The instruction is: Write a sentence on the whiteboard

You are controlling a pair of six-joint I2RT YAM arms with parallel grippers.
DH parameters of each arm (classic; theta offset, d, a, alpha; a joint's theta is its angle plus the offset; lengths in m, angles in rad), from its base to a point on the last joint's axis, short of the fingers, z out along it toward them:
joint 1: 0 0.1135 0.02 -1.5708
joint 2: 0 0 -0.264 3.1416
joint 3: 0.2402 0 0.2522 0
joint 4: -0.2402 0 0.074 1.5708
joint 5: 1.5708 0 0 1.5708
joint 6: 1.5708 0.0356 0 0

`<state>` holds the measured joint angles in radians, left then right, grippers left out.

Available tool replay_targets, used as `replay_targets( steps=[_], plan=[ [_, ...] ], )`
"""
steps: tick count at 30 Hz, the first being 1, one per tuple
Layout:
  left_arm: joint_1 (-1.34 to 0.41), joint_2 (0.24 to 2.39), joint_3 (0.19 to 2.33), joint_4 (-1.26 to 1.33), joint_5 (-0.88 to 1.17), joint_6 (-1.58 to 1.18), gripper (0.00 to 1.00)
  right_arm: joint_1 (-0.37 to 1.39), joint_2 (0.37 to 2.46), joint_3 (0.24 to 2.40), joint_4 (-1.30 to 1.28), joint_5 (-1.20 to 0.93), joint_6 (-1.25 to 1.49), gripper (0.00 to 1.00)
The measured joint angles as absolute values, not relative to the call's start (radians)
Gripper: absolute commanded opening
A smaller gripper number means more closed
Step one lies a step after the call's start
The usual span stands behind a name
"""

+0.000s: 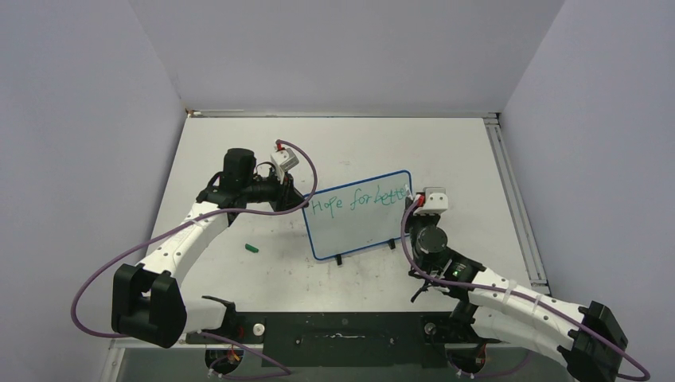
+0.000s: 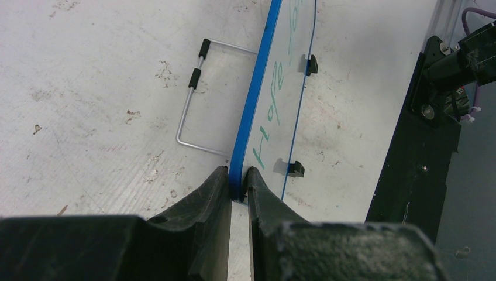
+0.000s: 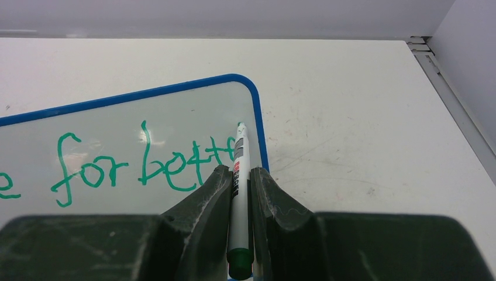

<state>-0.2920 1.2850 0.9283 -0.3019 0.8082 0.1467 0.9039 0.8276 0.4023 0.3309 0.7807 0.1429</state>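
Observation:
The whiteboard (image 1: pixel 358 227), white with a thin blue frame and two black feet, stands tilted at the table's middle. The sentence (image 1: pixel 358 200) in green reads "Hope for bette" in one line; it also shows in the right wrist view (image 3: pixel 134 167). My left gripper (image 2: pixel 238 184) is shut on the whiteboard's blue left edge (image 2: pixel 248 117). My right gripper (image 3: pixel 237 175) is shut on a white marker (image 3: pixel 240 193) with a green end. Its tip rests on the board near the upper right corner, just past the last letter.
A small green marker cap (image 1: pixel 251 248) lies on the table left of the board. A wire stand (image 2: pixel 193 93) lies behind the board. A black base plate (image 1: pixel 342 326) runs along the near edge. Grey walls enclose the table.

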Motion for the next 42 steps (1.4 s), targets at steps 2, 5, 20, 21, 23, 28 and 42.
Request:
replay_targets(
  steps=[2, 5, 20, 21, 23, 28, 42],
  plan=[
    [-0.292, 1.285, 0.928, -0.302, 0.808, 0.147, 0.0, 0.904, 0.817, 0.402, 0.314, 0.781, 0.15, 0.05],
    [-0.292, 1.285, 0.928, -0.303, 0.808, 0.147, 0.0, 0.904, 0.801, 0.402, 0.282, 0.781, 0.17, 0.05],
    [-0.292, 1.285, 0.929, -0.302, 0.809, 0.146, 0.0, 0.903, 0.791, 0.402, 0.14, 0.778, 0.283, 0.05],
    [-0.292, 1.285, 0.929, -0.302, 0.809, 0.147, 0.0, 0.903, 0.791, 0.402, 0.133, 0.777, 0.29, 0.05],
    [-0.292, 1.285, 0.929, -0.302, 0.81, 0.147, 0.0, 0.903, 0.791, 0.402, 0.121, 0.777, 0.3, 0.05],
    [-0.292, 1.285, 0.929, -0.302, 0.812, 0.147, 0.0, 0.903, 0.792, 0.402, 0.12, 0.777, 0.3, 0.05],
    [-0.292, 1.285, 0.929, -0.305, 0.812, 0.147, 0.0, 0.892, 0.853, 0.428, 0.23, 0.779, 0.201, 0.05]
  ],
)
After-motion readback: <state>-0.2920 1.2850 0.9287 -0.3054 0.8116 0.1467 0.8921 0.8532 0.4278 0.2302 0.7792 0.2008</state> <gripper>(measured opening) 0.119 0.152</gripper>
